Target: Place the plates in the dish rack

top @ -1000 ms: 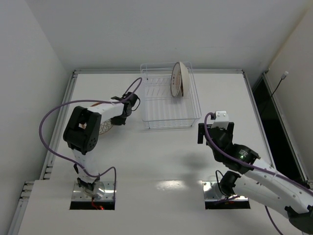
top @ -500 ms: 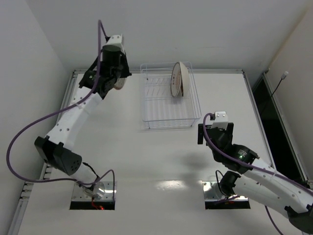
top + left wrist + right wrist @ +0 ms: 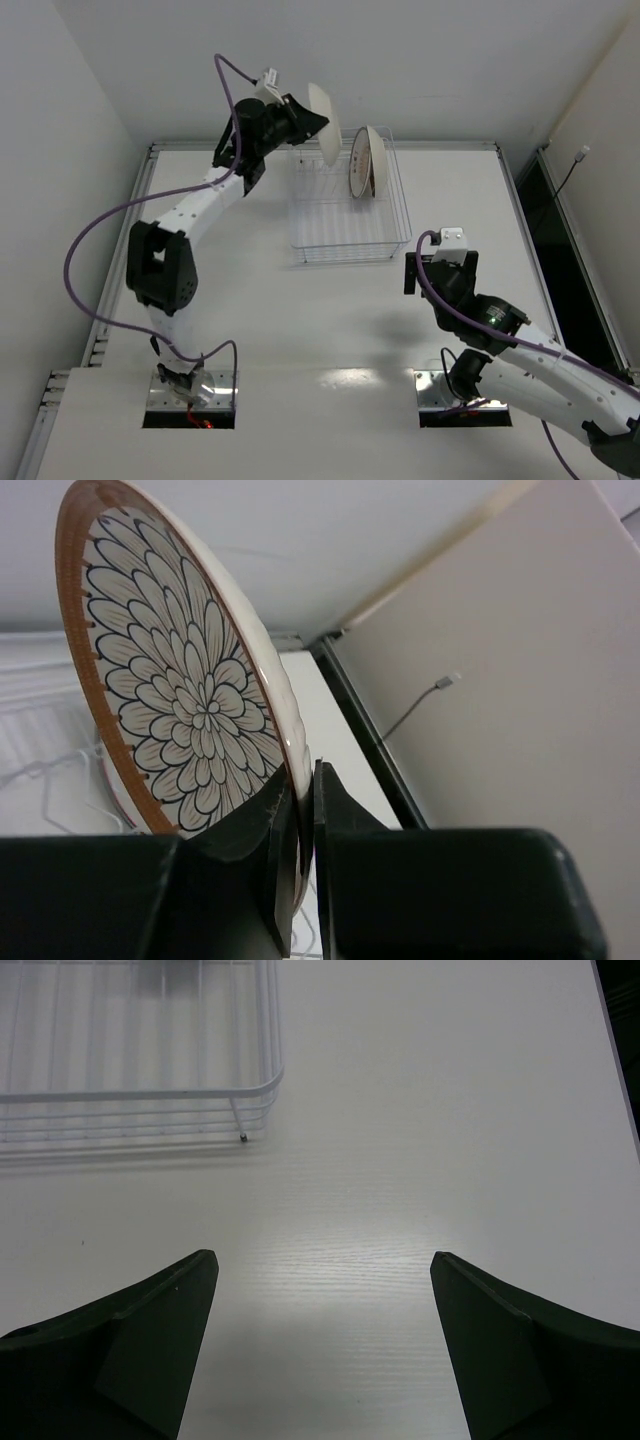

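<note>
My left gripper (image 3: 305, 118) is raised high over the rack's far left corner, shut on the rim of a plate (image 3: 322, 121) held on edge. In the left wrist view that plate (image 3: 170, 690) shows its orange-brown rim and petal face, pinched at the bottom edge by my left gripper (image 3: 300, 810). The white wire dish rack (image 3: 330, 238) stands at the back middle of the table, with two plates (image 3: 365, 163) upright in its far right slots. My right gripper (image 3: 436, 268) hovers open to the right of the rack's near corner. The right wrist view has the right gripper (image 3: 325, 1280) over bare table, with the rack's corner (image 3: 245, 1095) ahead.
White walls close in the table at the back and left. A dark gap with a cable (image 3: 570, 180) runs along the table's right edge. The arm bases (image 3: 190, 390) sit at the near edge.
The left arm has swung up from the table's left side to high above the rack's far left corner, carrying the plate. The right arm has stayed still.
</note>
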{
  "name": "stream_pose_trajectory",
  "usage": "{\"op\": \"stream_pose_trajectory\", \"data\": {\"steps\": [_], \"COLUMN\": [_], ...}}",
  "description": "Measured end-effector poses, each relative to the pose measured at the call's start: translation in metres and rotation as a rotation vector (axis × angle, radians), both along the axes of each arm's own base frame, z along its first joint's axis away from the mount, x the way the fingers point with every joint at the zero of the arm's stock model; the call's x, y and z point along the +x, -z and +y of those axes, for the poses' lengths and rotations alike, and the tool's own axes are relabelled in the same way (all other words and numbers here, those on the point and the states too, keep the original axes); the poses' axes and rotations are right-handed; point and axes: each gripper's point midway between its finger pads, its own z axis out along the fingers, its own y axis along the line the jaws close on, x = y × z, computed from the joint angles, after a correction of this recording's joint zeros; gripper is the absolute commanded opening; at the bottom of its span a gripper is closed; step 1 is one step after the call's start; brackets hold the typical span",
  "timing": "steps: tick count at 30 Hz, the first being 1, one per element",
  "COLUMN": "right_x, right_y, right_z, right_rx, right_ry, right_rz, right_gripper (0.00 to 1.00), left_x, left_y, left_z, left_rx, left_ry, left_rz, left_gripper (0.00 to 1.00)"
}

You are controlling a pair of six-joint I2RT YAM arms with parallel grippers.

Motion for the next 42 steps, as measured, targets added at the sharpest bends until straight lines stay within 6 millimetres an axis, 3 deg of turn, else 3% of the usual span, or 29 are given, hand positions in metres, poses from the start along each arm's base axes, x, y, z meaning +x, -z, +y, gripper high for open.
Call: {"op": "stream_pose_trajectory", "data": {"steps": [3, 6, 9, 20, 42], "right_x": [0.0, 0.0, 0.0, 0.0, 0.001], "right_y": [0.0, 0.0, 0.0, 0.002, 0.005], "right_z": [0.0, 0.0, 0.0, 0.0, 0.0], "right_rx": [0.001, 0.002, 0.002, -0.008, -0.021], "right_ry": [0.001, 0.002, 0.003, 0.006, 0.008], "right_rz": [0.0, 0.0, -0.001, 0.005, 0.015], "right_gripper": [0.86, 0.86, 0.86, 0.86, 0.86], "left_x": [0.024, 0.036, 0.039, 0.037, 0.05], "left_y": [0.037, 0.07, 0.084, 0.041, 0.088], "left_z": [-0.02, -0.028, -0.031, -0.042, -0.04], "left_rx": [-0.07, -0.103, -0.127, -0.26, -0.15], "left_ry": [0.074, 0.107, 0.127, 0.246, 0.158], "left_rz": [0.083, 0.159, 0.204, 0.065, 0.169], "left_gripper": [0.0, 0.0, 0.0, 0.0, 0.0]}}
